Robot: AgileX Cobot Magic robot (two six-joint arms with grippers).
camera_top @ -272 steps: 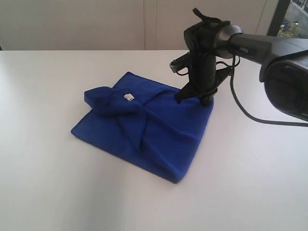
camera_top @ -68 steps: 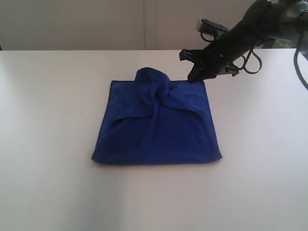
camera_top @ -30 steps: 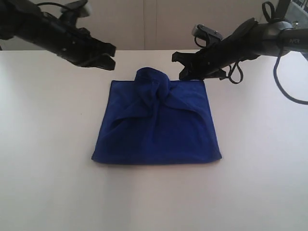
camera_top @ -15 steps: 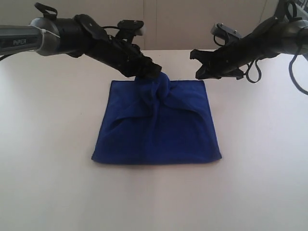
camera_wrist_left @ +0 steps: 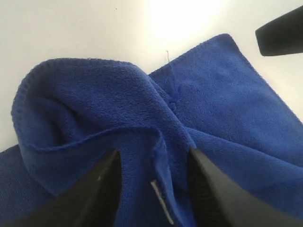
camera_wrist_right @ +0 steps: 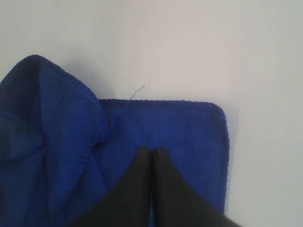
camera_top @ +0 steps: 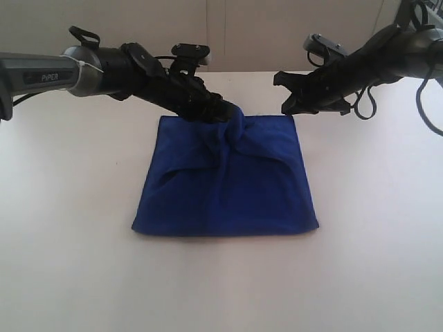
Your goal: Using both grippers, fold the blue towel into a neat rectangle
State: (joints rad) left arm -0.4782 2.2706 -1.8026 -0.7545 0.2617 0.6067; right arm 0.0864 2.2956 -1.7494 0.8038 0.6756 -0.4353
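In the middle of the white tabletop [camera_top: 69,263], the blue towel [camera_top: 235,197]: a rough square, mostly flat, not yet a neat rectangle, with a bunched hump [camera_top: 232,124] standing up at the middle of its far edge and creases fanning from there toward the near edge. Reaching in from the left side, the left gripper [camera_wrist_left: 152,155], fingers [camera_wrist_left: 99,189] about half open and planted one on each side of that raised fold, a small white tag [camera_wrist_left: 161,205] showing in the gap between them; released, nothing pinched yet. Coming from the right side, the right gripper [camera_wrist_right: 151,152], fingers [camera_wrist_right: 135,189] clenched together on nothing, poised at the towel's far right corner [camera_wrist_right: 213,113]; whether touching the cloth or just above it, impossible to tell. Deciding relation for the coming move: hump directly between the left fingers, its ridge running from the far edge toward the near one, so squarely the left arm's to take and off to the side of the right arm. Likely next: closing on the fold, lifting, and drawing it out flat along that ridge line. Risk: soft fleece dragging the flat layers underneath and skewing the square.
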